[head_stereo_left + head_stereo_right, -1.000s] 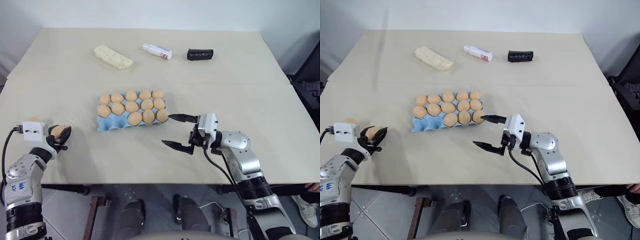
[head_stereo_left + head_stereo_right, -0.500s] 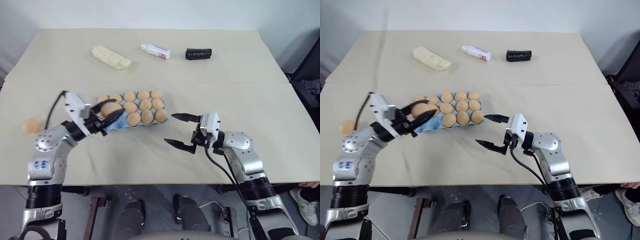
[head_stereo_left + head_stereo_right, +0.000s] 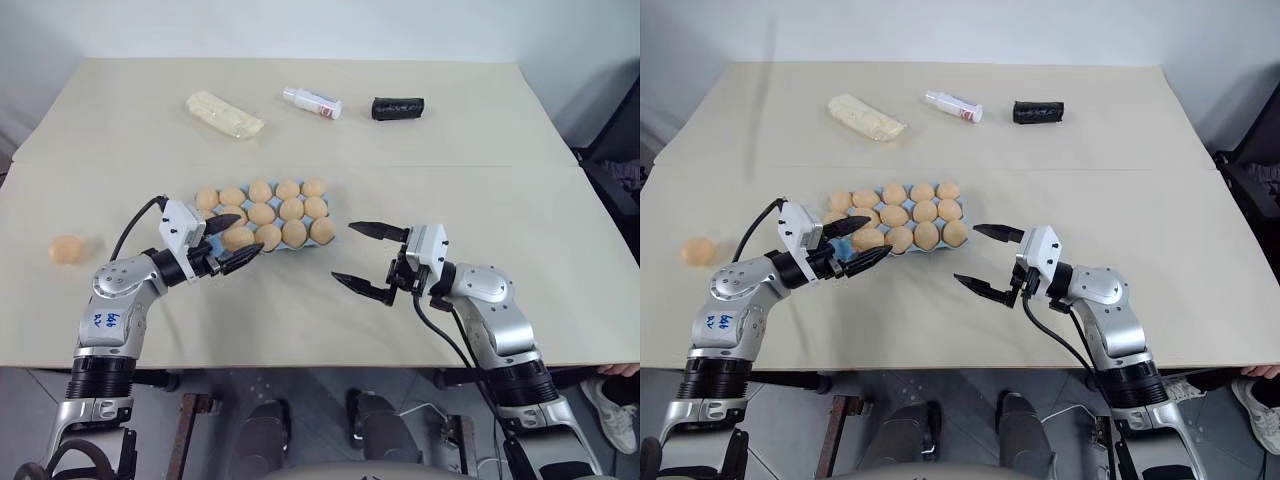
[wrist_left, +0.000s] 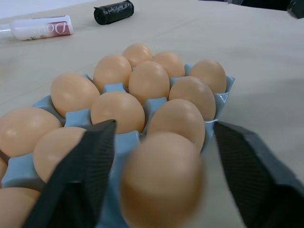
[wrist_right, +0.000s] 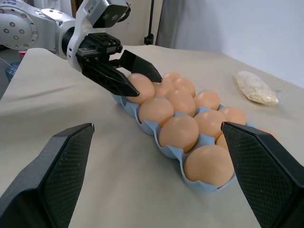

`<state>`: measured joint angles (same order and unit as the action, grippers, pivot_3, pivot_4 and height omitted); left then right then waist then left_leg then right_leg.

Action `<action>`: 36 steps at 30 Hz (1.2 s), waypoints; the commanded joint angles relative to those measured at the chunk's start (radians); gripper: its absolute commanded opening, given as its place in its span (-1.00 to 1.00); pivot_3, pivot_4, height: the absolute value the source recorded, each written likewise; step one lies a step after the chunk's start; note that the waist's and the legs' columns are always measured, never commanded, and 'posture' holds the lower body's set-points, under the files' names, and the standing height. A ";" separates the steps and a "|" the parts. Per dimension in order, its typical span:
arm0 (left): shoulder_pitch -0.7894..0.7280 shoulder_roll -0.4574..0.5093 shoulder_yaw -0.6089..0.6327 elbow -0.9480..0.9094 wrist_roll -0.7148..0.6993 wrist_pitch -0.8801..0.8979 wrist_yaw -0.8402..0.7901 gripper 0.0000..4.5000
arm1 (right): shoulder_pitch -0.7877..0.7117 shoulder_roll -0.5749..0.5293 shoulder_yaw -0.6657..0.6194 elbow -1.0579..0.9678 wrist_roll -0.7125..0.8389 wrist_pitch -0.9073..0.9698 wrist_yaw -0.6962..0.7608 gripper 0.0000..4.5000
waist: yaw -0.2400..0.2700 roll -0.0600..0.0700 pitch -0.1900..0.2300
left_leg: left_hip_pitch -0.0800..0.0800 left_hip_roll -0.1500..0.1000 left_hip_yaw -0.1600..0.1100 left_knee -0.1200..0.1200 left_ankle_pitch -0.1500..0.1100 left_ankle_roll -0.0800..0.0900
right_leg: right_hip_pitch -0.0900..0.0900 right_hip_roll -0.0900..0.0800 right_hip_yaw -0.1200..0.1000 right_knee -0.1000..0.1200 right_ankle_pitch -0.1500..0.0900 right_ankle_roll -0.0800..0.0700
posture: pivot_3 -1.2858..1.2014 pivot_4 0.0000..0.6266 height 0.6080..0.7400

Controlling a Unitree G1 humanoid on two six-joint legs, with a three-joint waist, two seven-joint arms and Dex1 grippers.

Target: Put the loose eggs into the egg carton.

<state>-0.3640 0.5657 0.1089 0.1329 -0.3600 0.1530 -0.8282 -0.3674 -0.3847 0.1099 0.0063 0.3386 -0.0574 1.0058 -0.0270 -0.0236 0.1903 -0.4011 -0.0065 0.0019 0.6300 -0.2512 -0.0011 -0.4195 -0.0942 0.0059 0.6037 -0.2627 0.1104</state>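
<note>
The light blue egg carton lies mid-table, most of its cups filled with tan eggs. My left gripper is at the carton's near left corner, jaws open. A tan egg sits between the fingers at the near row's left part. In the left wrist view this egg has a gap to each finger. One loose egg lies on the table far to the left. My right gripper hovers open and empty just right of the carton.
A pale yellow wrapped block, a white bottle and a black roll lie along the far side of the table. Bare tabletop stretches between the carton and the near edge.
My left arm swung right from the table's left side to the carton, carrying an egg, then its jaws opened around it. The right arm stayed put.
</note>
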 commanded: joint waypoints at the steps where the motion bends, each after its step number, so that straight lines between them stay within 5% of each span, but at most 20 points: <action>1: 0.002 0.003 0.047 -0.005 0.023 -0.069 0.041 1.00 | -0.001 -0.006 -0.011 -0.036 0.011 0.001 -0.004 1.00 | 0.000 0.000 0.000 | 0.000 0.000 0.000 0.000 0.000 0.000 | 0.000 0.000 0.000 0.000 0.000 0.000 | 0.03 -0.52 1.00; 12: 0.322 0.020 0.378 -0.164 -0.087 -0.113 0.116 1.00 | -0.007 -0.015 0.000 -0.041 0.035 0.014 0.064 1.00 | -0.002 0.000 0.000 | -0.002 0.001 0.000 -0.001 -0.001 -0.001 | -0.004 -0.002 0.002 0.000 -0.001 -0.002 | 0.03 -0.52 1.00; 21: 0.599 -0.148 0.629 -0.176 -0.088 -0.181 0.373 1.00 | -0.020 0.032 0.028 -0.017 0.033 -0.028 0.093 1.00 | 0.001 -0.001 0.000 | -0.002 0.002 0.001 -0.001 -0.004 -0.005 | -0.005 -0.003 0.002 0.001 -0.001 -0.003 | 0.03 -0.52 1.00; 30: 0.601 -0.215 0.679 -0.151 -0.101 -0.196 0.521 1.00 | -0.045 0.039 0.032 0.013 0.028 -0.037 0.098 1.00 | 0.001 -0.003 -0.002 | -0.002 0.002 0.001 0.000 -0.004 -0.006 | -0.003 -0.004 0.001 0.000 0.000 -0.005 | 0.03 -0.52 1.00; 36: 0.415 -0.093 0.642 -0.030 -0.042 -0.139 0.607 1.00 | -0.064 0.037 0.039 0.030 0.026 -0.039 0.107 1.00 | 0.006 -0.004 -0.003 | -0.002 0.002 0.000 0.000 -0.003 -0.006 | -0.003 -0.003 -0.002 0.001 0.000 -0.005 | 0.03 -0.52 1.00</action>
<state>0.0673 0.4403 0.7462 0.0860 -0.4272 0.0129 -0.2466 -0.4225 -0.3485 0.1514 0.0465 0.3574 -0.0827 1.1034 -0.0212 -0.0279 0.1876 -0.4032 -0.0041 0.0023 0.6304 -0.2542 -0.0073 -0.4229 -0.0968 0.0046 0.6056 -0.2625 0.1056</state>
